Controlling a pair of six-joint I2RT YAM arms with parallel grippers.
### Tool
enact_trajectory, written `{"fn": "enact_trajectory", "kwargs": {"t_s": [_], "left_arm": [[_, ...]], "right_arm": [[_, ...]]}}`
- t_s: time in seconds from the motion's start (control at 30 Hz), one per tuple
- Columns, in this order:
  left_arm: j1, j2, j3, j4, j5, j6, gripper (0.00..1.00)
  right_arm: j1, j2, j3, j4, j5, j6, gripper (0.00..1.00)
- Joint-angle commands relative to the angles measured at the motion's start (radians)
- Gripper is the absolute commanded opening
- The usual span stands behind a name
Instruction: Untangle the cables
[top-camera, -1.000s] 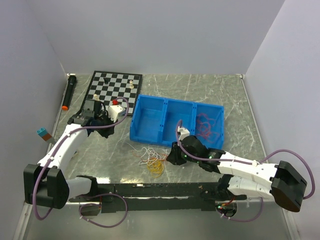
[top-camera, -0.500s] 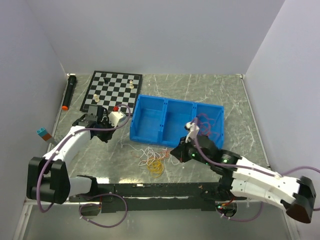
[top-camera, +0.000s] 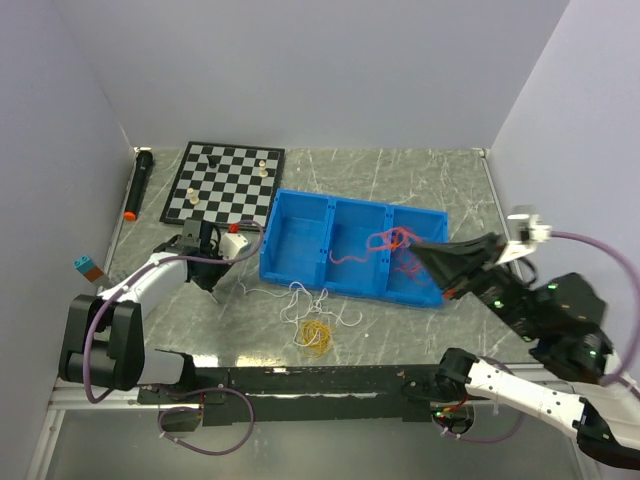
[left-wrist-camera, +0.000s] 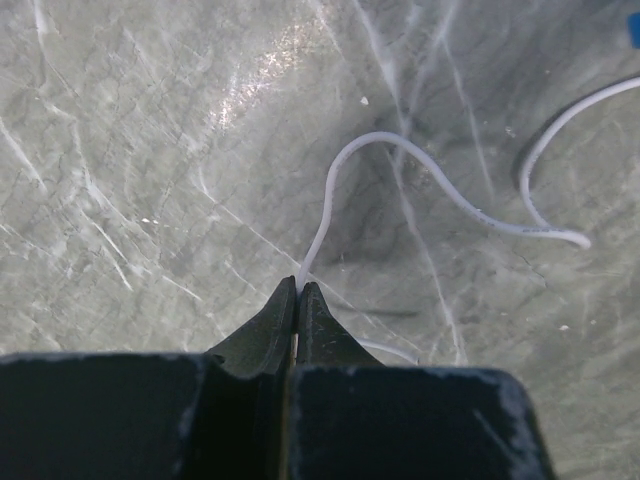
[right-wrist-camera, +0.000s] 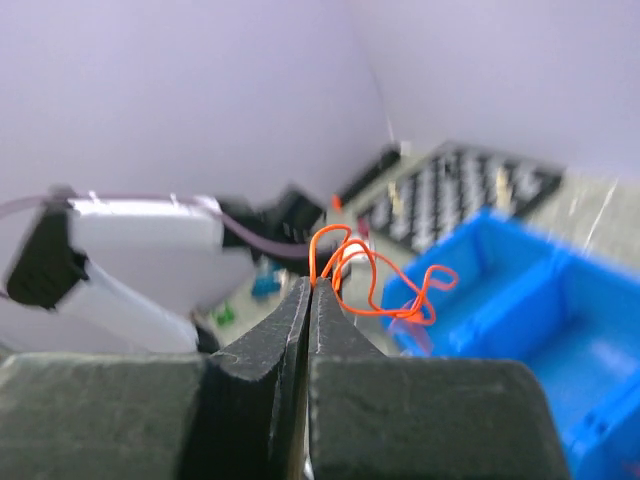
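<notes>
A white cable (left-wrist-camera: 400, 150) loops over the marble table, and my left gripper (left-wrist-camera: 297, 286) is shut on one end of it, low at the table's left (top-camera: 213, 280). The rest of the white cable (top-camera: 300, 296) trails toward a small yellow coil (top-camera: 316, 337) in front of the bin. My right gripper (right-wrist-camera: 312, 282) is shut on a red-orange cable (right-wrist-camera: 375, 290). It holds that cable up in the air over the blue bin, gripper (top-camera: 420, 250) to the right and cable (top-camera: 375, 243) dangling to its left.
The blue three-compartment bin (top-camera: 300, 198) sits mid-table, with more red cable (top-camera: 410, 266) in its right compartment. A chessboard (top-camera: 225, 180) with a few pieces lies at the back left. A black marker (top-camera: 137, 185) and a teal block (top-camera: 85, 267) lie along the left edge.
My right gripper shut on the red-orange cable at the pile and lifted it up and right over the bin. The left gripper slid slightly down-left with the white cable.
</notes>
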Motion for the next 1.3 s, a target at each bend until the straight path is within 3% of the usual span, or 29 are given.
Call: {"fn": "enact_trajectory", "kwargs": {"t_s": [0.0,0.23,0.53,0.83,1.13,1.27], "left_arm": [[-0.004,0.004,0.010,0.030,-0.025,0.011,0.01],[-0.004,-0.016,0.039,-0.004,0.008,0.000,0.01],[-0.004,-0.080,0.119,-0.112,0.112,-0.027,0.01],[-0.004,-0.122,0.174,-0.171,0.173,-0.047,0.01],[-0.005,-0.154,0.278,-0.231,0.250,-0.072,0.01],[-0.005,-0.156,0.317,-0.245,0.285,-0.082,0.01]], "right_arm": [[0.006,0.030,0.116,-0.038,0.064,-0.135,0.00],[0.006,0.084,0.139,-0.013,0.321,-0.243,0.00],[-0.026,0.191,-0.051,0.074,0.622,-0.317,0.00],[-0.310,0.250,-0.180,0.086,0.518,-0.209,0.00],[-0.373,0.293,-0.172,0.071,0.696,-0.151,0.00],[-0.428,0.290,-0.113,0.087,0.645,-0.212,0.00]]}}
